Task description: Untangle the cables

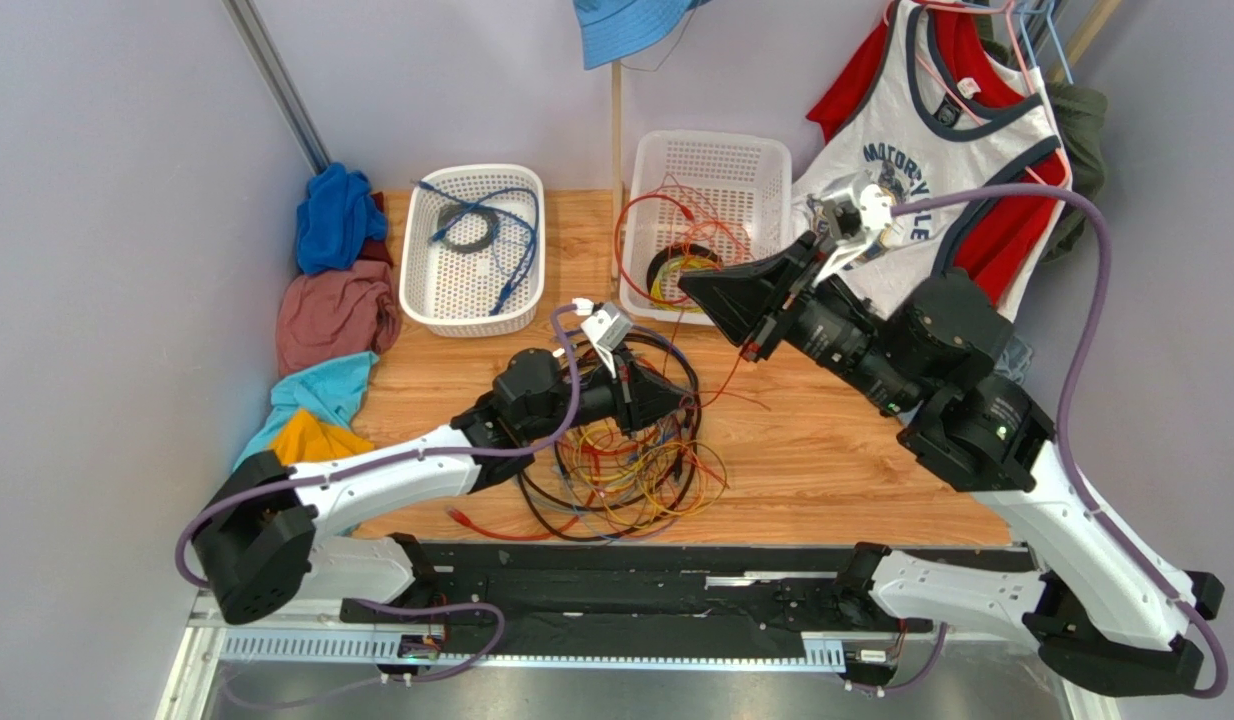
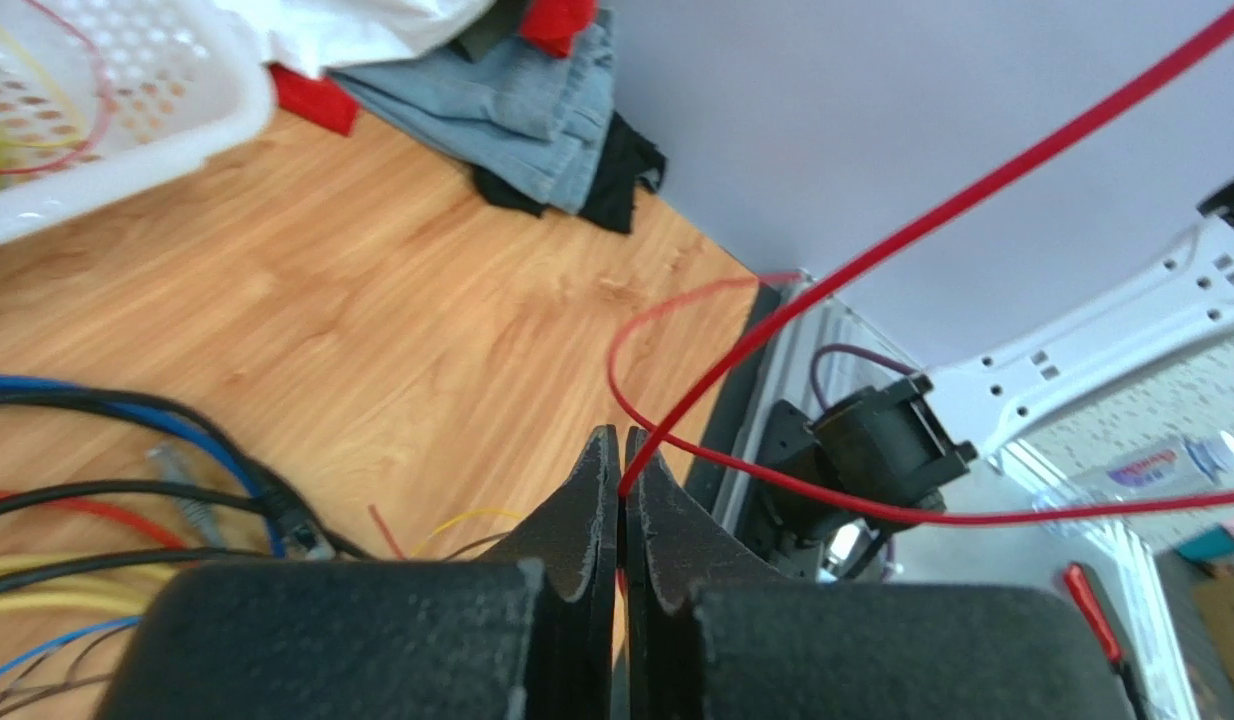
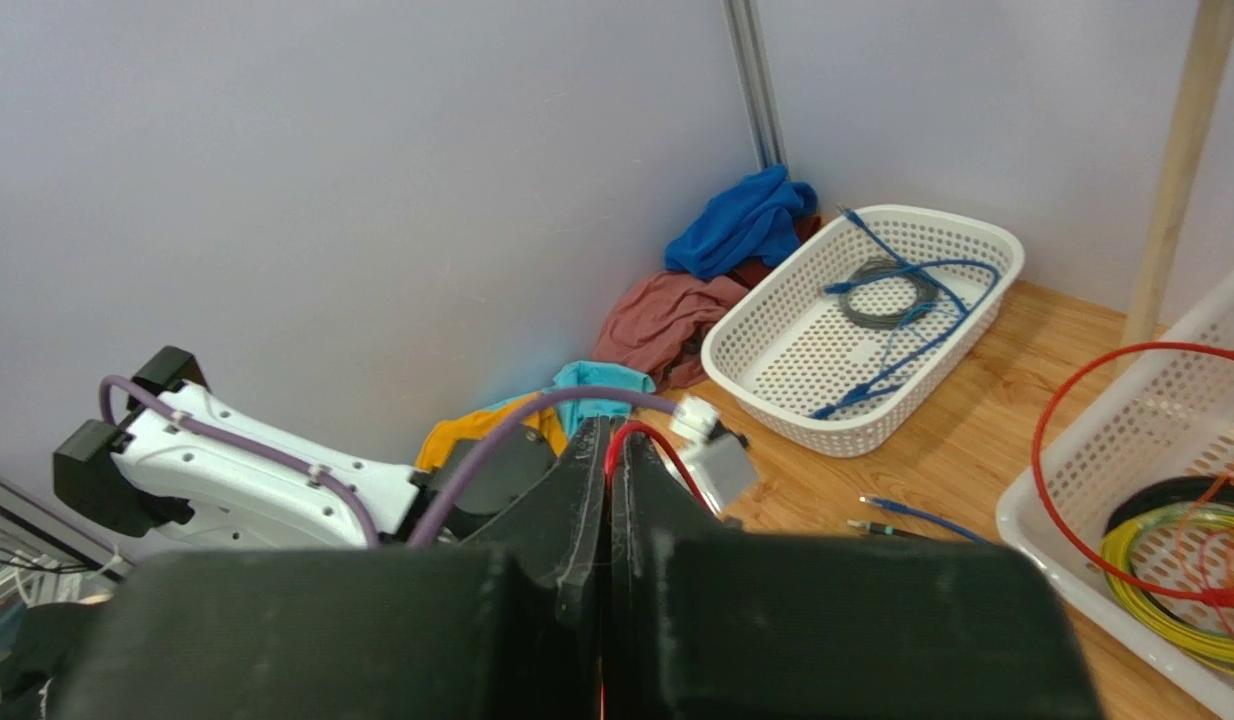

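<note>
The cables (image 1: 623, 468) lie in a tangled pile of black, red, orange, yellow and blue wires on the wooden table near the front middle. My left gripper (image 1: 688, 399) sits over the pile's right side. In the left wrist view it (image 2: 623, 443) is shut on a thin red cable (image 2: 939, 218) that runs up to the right and loops back. My right gripper (image 1: 686, 281) hovers above and behind the pile. In the right wrist view it (image 3: 607, 435) is shut on a red cable (image 3: 656, 441) that arcs out of the jaw tips.
A white basket (image 1: 413, 285) at back left holds a blue cable and a small black ring coil. Another white basket (image 1: 713, 140) at back middle holds a yellow-green coil and red wires. Clothes (image 1: 330, 315) are heaped along the left edge. A wooden post (image 1: 617, 135) stands between the baskets.
</note>
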Available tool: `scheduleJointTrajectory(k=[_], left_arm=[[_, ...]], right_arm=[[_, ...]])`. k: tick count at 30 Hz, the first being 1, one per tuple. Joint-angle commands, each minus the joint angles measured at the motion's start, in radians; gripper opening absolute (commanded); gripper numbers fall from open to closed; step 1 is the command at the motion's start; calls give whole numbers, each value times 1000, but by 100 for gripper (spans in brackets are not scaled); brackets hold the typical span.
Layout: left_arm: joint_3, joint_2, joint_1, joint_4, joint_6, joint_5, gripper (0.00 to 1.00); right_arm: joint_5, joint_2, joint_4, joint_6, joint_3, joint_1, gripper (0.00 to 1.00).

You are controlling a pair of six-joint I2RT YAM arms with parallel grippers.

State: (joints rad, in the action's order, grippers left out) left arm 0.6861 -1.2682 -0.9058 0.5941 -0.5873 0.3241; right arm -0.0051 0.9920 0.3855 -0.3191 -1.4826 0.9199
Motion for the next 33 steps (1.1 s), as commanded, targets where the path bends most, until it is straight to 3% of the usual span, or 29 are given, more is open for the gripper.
scheduleJointTrajectory(k=[1,7,13,23,29,33], left_arm=[[149,183,16,-260,131,-158,0],[565,274,18,-636,271,-250,0],[818,236,18,-778,296,-237,0],[876,165,18,-838,256,-180,0],[776,182,18,-838,273,-256,0],[727,176,18,-817,262,-257,0]], right_arm=[[99,-99,-17,40,54,2,0],[198,-187,-60,45,215,4,0],[188,-208,-76,34,294,2,0],[48,-162,-165,-21,384,4,0],[128,-167,-148,-9,413,4,0],[81,-164,-158,-3,429,4,5]])
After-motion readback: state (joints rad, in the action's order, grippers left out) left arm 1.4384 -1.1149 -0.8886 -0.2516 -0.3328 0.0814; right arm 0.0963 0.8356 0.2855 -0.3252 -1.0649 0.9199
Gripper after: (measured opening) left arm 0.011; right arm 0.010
